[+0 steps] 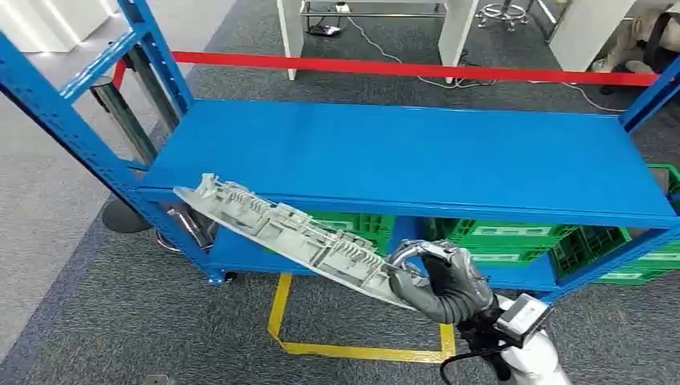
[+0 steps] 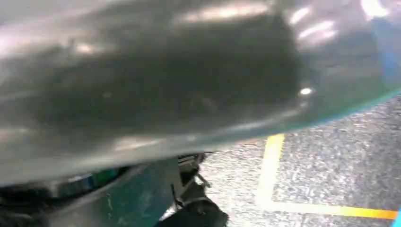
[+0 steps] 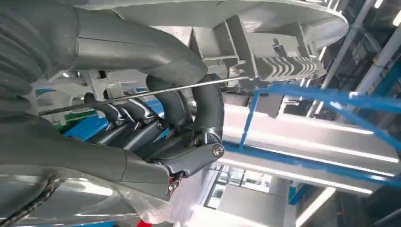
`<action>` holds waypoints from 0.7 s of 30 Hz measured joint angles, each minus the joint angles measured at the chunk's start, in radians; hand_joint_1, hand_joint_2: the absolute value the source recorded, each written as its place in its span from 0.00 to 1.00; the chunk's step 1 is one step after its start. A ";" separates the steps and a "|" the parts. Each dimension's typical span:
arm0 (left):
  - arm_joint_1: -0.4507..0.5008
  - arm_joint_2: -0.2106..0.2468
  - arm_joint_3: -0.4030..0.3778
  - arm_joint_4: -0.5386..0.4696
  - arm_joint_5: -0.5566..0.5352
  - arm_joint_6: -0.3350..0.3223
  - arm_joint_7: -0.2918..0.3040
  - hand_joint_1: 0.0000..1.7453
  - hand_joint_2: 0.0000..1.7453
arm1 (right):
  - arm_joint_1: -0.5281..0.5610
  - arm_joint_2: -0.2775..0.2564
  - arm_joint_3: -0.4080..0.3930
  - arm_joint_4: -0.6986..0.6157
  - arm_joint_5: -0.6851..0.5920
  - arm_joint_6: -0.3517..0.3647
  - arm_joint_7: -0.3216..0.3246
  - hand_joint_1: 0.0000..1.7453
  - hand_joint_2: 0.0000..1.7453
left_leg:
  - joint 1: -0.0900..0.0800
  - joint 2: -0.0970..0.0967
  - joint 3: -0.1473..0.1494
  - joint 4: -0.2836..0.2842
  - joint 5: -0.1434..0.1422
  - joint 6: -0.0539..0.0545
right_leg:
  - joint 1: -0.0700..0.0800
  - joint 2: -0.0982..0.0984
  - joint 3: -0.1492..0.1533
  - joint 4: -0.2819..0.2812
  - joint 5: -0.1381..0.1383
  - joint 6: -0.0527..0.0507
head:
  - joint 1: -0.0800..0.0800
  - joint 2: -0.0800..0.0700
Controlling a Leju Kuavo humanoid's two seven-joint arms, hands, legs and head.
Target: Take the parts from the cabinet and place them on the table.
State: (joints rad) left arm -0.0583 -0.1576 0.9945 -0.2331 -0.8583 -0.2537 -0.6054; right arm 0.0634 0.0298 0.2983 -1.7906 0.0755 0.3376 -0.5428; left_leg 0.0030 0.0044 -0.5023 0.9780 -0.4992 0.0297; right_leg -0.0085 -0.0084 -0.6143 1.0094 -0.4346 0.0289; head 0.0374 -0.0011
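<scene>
From the head view, the right hand (image 1: 443,282) clamps one end of a long grey ribbed plastic part (image 1: 289,235) that juts leftward before the blue cabinet (image 1: 401,156), likely for withdrawal; the right wrist view shows fingers (image 3: 142,125) curled beneath it; the left hand's state cannot be told.

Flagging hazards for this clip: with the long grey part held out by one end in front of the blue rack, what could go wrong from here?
1. The right hand grips the long grey part at one end only; it may sag or twist out of the fingers.
2. Its free end overlaps the blue shelf edge near the rack upright and may snag in a turn.
</scene>
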 joint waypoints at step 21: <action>0.007 -0.012 0.006 0.003 -0.022 0.003 0.041 0.00 0.00 | 0.039 0.001 0.004 0.023 0.006 -0.034 -0.005 1.00 1.00 | 0.002 -0.001 -0.203 0.340 -0.104 -0.050 | 0.000 -0.001 0.090 -0.031 -0.060 -0.045 | -0.004 0.000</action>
State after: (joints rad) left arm -0.0510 -0.1694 1.0010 -0.2296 -0.8808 -0.2510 -0.5642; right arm 0.1024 0.0305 0.3025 -1.7681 0.0817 0.3040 -0.5482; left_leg 0.0049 0.0030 -0.7048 1.3176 -0.6030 -0.0205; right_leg -0.0085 -0.0098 -0.5242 0.9788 -0.4942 -0.0161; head 0.0332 -0.0011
